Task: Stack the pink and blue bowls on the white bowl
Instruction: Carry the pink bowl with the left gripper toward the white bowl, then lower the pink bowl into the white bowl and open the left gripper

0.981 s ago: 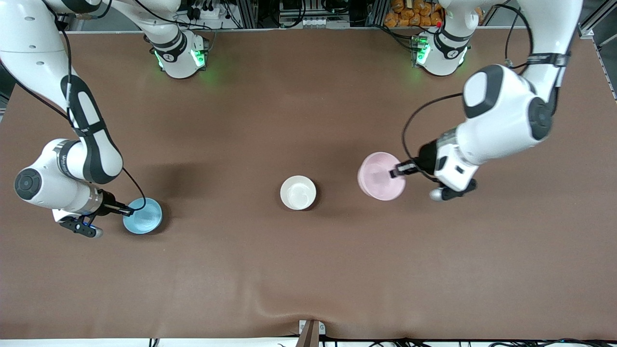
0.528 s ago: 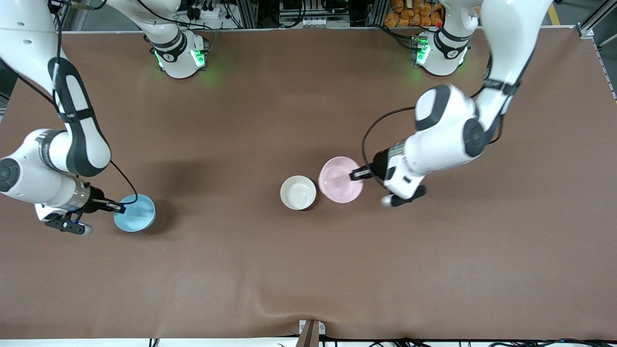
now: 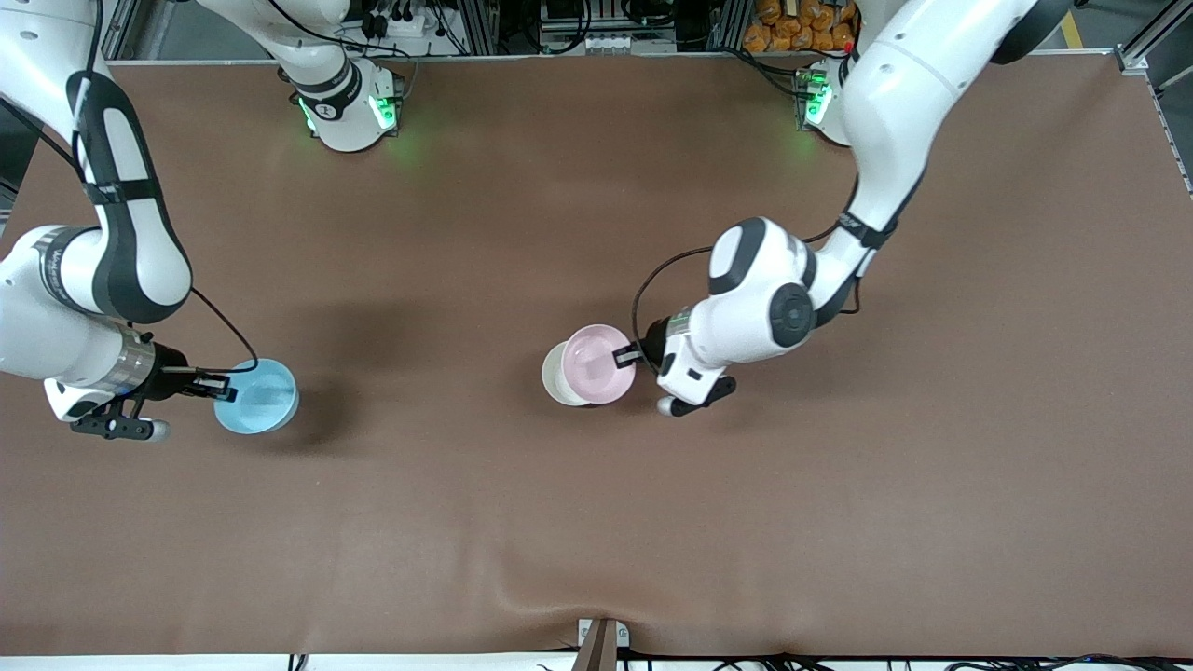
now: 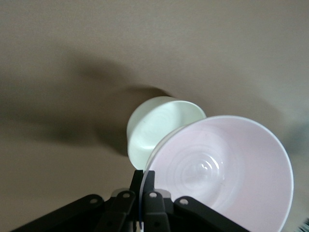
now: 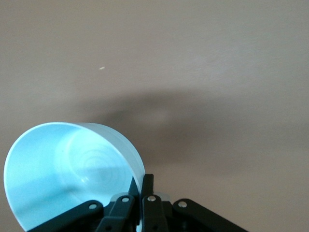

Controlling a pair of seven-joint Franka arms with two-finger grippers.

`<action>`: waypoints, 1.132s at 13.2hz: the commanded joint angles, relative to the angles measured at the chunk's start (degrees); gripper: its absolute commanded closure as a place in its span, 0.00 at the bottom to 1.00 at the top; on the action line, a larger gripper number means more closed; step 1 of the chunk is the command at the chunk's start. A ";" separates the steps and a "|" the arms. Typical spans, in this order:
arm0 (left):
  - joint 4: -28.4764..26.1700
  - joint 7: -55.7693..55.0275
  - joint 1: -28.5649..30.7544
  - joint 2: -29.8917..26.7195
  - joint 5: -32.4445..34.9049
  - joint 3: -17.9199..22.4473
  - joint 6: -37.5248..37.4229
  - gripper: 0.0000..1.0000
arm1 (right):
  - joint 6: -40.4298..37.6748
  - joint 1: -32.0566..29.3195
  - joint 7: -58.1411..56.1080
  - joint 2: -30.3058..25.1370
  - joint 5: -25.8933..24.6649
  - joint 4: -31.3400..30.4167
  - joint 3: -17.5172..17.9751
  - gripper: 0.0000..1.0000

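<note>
Front view: the left gripper [image 3: 626,355] pinches the pink bowl's [image 3: 596,363] rim, holding it over the white bowl [image 3: 557,382] at mid-table. The right gripper [image 3: 216,386], clamped on the blue bowl's [image 3: 256,396] rim, holds it near the right arm's table edge.

Left wrist view: fingers [image 4: 153,189] closed on the pink bowl [image 4: 222,169], white bowl [image 4: 157,128] partly beneath.

Right wrist view: fingers [image 5: 147,186] grip the blue bowl [image 5: 67,169] above bare table [image 5: 203,63].

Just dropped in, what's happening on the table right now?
The left gripper holds the pink bowl by its rim, in the air over the white bowl, which sits on the table and shows partly from under it. The right gripper holds the blue bowl by its rim, over the right arm's end of the table. Nothing is stacked yet.
</note>
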 commanded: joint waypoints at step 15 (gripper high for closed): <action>5.35 -1.15 -8.23 6.57 0.13 5.04 4.21 0.65 | -13.97 11.15 -2.88 -9.11 8.82 -0.64 1.65 1.00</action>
